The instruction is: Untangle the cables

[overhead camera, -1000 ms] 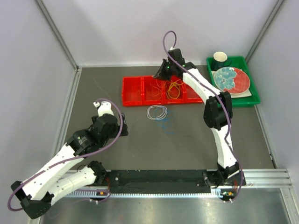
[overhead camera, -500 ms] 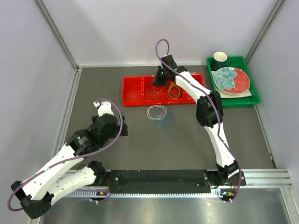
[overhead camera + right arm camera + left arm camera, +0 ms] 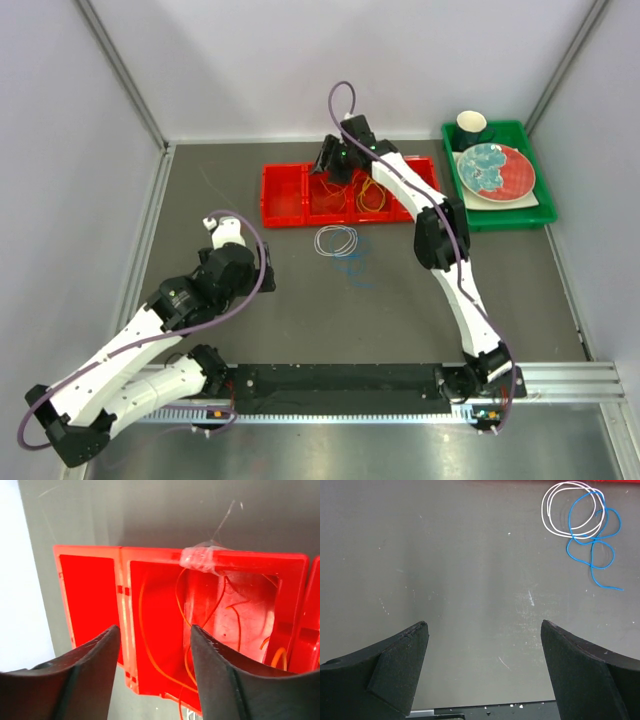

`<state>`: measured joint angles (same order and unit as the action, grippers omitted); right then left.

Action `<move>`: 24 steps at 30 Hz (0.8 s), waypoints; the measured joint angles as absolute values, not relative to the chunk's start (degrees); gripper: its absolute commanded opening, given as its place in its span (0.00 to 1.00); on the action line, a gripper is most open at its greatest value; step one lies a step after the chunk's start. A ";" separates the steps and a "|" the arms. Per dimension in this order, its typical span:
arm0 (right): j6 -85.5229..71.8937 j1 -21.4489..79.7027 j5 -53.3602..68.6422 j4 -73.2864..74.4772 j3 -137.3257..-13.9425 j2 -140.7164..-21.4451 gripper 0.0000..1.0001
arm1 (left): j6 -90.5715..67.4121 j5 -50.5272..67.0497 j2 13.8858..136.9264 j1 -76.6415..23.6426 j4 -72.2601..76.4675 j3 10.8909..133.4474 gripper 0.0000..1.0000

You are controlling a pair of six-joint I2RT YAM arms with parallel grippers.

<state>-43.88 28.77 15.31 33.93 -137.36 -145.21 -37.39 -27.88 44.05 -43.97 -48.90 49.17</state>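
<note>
A white cable loop [image 3: 336, 240] lies on the grey table just in front of the red tray [image 3: 283, 214], and a blue cable [image 3: 353, 266] overlaps its near side. Both also show in the left wrist view, the white loop [image 3: 559, 507] and the blue cable [image 3: 599, 550] at the upper right. Orange-yellow cables [image 3: 373, 194] lie inside the tray. My right gripper [image 3: 154, 627] hovers open over the tray's middle compartment [image 3: 160, 600], where a thin orange cable [image 3: 146, 640] lies below the fingers. My left gripper [image 3: 484, 625] is open and holds nothing, well back from the cables.
A green tray [image 3: 530, 215] holding a plate [image 3: 496, 170] and a dark cup [image 3: 472, 125] stands at the back right. A patch of clear tape [image 3: 202, 557] sits on the red tray's rim. Walls close in the sides and back. A black rail [image 3: 340, 388] runs along the near edge.
My right gripper moved down over the red tray's middle compartment, and opened from shut. The left arm barely moved.
</note>
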 measured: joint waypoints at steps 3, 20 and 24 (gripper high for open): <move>-43.46 28.77 15.68 34.00 -137.36 -143.96 0.64 | -37.39 -27.88 44.34 -43.97 -48.90 49.06 0.97; -36.58 28.71 5.48 42.19 -134.96 -130.52 0.52 | -37.39 -27.90 44.40 -43.99 -48.88 48.90 0.96; -35.29 28.71 1.39 47.59 -132.66 -130.50 0.48 | -37.39 -27.92 43.97 -43.99 -48.88 48.84 0.97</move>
<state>-35.29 28.71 1.39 47.59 -132.66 -130.50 -37.39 -27.92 43.97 -43.99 -48.88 48.84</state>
